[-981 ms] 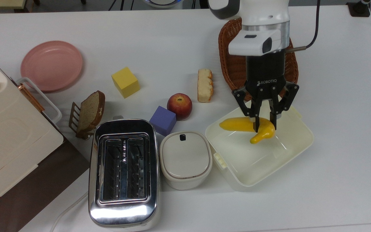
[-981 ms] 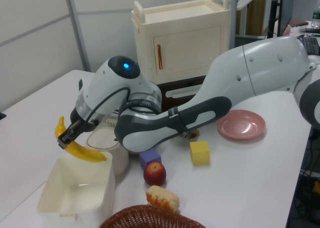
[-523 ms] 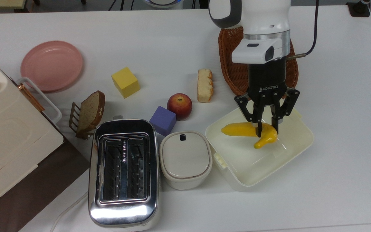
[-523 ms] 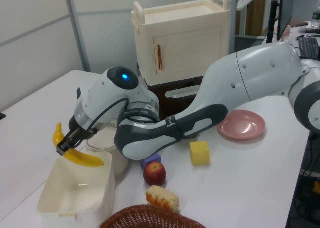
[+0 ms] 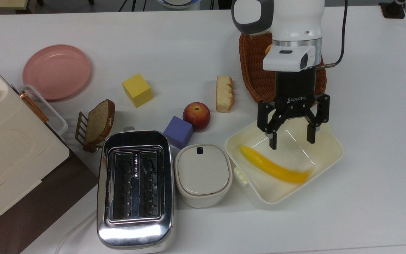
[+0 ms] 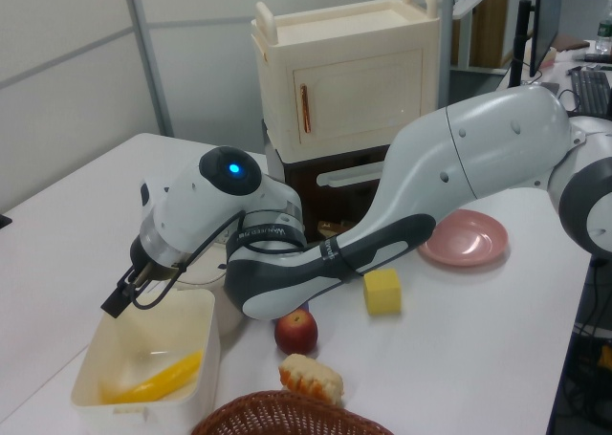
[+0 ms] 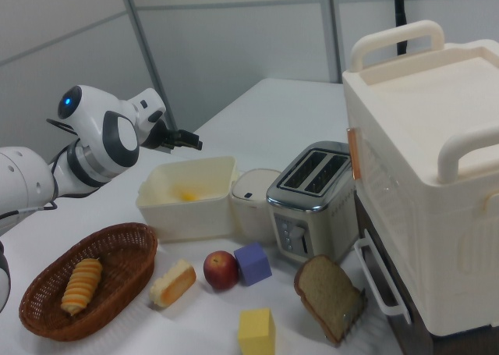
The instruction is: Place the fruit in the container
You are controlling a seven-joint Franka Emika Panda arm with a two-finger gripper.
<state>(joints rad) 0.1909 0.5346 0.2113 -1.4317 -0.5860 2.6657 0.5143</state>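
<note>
The fruit, a long yellow banana (image 5: 277, 169), lies loose on the floor of the container (image 5: 334, 155), a cream-white rectangular tub. It runs diagonally from the tub's upper left toward its lower right in the top view. My gripper (image 5: 291, 141) hangs open just above the tub's far side, with nothing between its fingers and apart from the banana. The left view shows the banana (image 6: 153, 382) low inside the tub (image 6: 206, 358), with the gripper (image 6: 122, 299) over the tub's far rim. In the right view the gripper (image 7: 183, 140) hovers above the tub (image 7: 187, 211).
A brown wicker basket (image 5: 256, 77) sits right behind the tub, under the arm. Left of the tub stand a lidded white pot (image 5: 203, 173) and a chrome toaster (image 5: 135, 187). A red apple (image 5: 196, 115), purple cube (image 5: 178, 132), bread piece (image 5: 224, 93) and yellow cube (image 5: 137, 89) lie further back.
The gripper opened and let go of the banana, which dropped flat into the tub. The gripper lowered slightly.
</note>
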